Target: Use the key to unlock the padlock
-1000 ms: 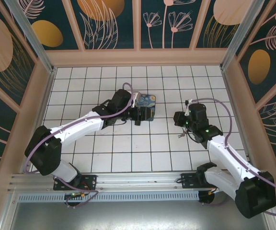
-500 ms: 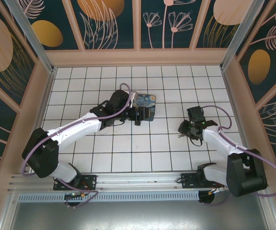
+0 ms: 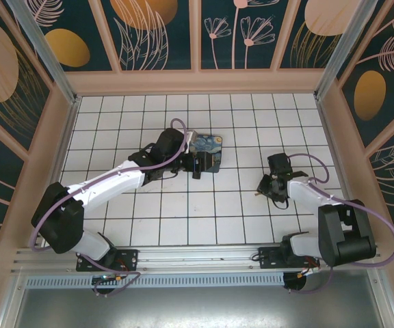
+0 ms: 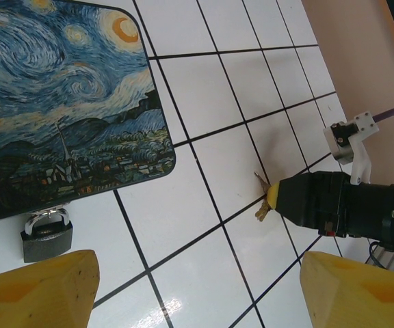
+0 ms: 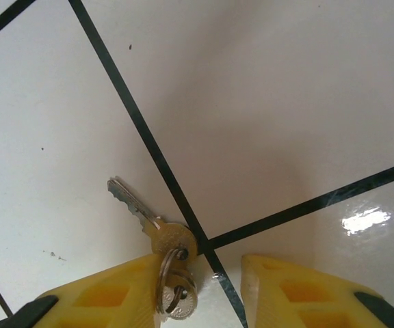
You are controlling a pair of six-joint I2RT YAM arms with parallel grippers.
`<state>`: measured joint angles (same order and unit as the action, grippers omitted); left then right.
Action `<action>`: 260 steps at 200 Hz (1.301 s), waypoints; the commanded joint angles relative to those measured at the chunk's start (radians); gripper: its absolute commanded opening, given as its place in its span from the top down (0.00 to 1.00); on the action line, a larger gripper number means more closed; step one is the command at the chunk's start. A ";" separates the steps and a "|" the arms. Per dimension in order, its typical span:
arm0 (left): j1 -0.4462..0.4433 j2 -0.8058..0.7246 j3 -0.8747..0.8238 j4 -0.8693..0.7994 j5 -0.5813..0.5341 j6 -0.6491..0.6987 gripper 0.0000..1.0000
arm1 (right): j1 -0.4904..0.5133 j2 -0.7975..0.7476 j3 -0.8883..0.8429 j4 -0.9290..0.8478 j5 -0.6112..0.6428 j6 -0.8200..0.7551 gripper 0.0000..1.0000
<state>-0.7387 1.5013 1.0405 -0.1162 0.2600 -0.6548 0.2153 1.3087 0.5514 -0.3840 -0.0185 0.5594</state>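
Two jaws of the right gripper (image 5: 217, 290) stand apart at the key, pinching nothing. The key (image 5: 146, 215) lies flat on the bench (image 5: 306, 102), its ring against one finger. The padlock (image 4: 46, 236) lies just beside the starry-night box (image 4: 60, 102), near the left gripper (image 4: 200, 290), whose jaws are spread wide.

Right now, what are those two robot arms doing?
They're trying to open a padlock. The right claw is down at the tiles by the key. Its fingers are apart, and the key's ring lies against one finger, so the key isn't pinched yet. The left claw hangs open above the padlock, which lies with its loop shut, right by the painted box.
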 commanded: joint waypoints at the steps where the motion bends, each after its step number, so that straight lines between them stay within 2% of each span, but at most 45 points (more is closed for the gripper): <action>1: 0.004 0.017 0.006 -0.008 -0.016 0.029 0.23 | 0.000 0.081 -0.004 0.123 -0.014 -0.044 0.68; 45: 0.004 0.031 0.027 -0.023 -0.017 0.038 0.24 | -0.001 0.138 0.033 0.134 -0.017 -0.099 0.68; 68: 0.004 0.040 0.037 -0.026 -0.020 0.038 0.24 | 0.000 0.160 0.044 0.143 -0.024 -0.120 0.63; 89: 0.005 0.049 0.047 -0.029 -0.016 0.038 0.24 | 0.000 0.175 0.050 0.163 -0.033 -0.134 0.63; 174: 0.005 0.071 0.065 -0.031 -0.016 0.043 0.25 | -0.001 0.182 0.068 0.166 -0.075 -0.169 0.91; 203: 0.002 0.076 0.068 -0.020 0.018 0.031 0.26 | 0.011 0.148 0.079 0.146 -0.087 -0.169 0.99; 240: 0.000 0.049 0.008 0.084 0.126 -0.042 0.28 | 0.049 0.049 0.117 0.130 -0.193 -0.149 1.00; 260: -0.007 0.029 -0.055 0.191 0.205 -0.113 0.31 | 0.083 -0.001 0.155 0.129 -0.259 -0.081 1.00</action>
<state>-0.7387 1.5616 1.0531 -0.0559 0.3473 -0.6819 0.2619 1.3762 0.6510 -0.3317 -0.1501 0.4107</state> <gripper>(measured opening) 0.705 0.076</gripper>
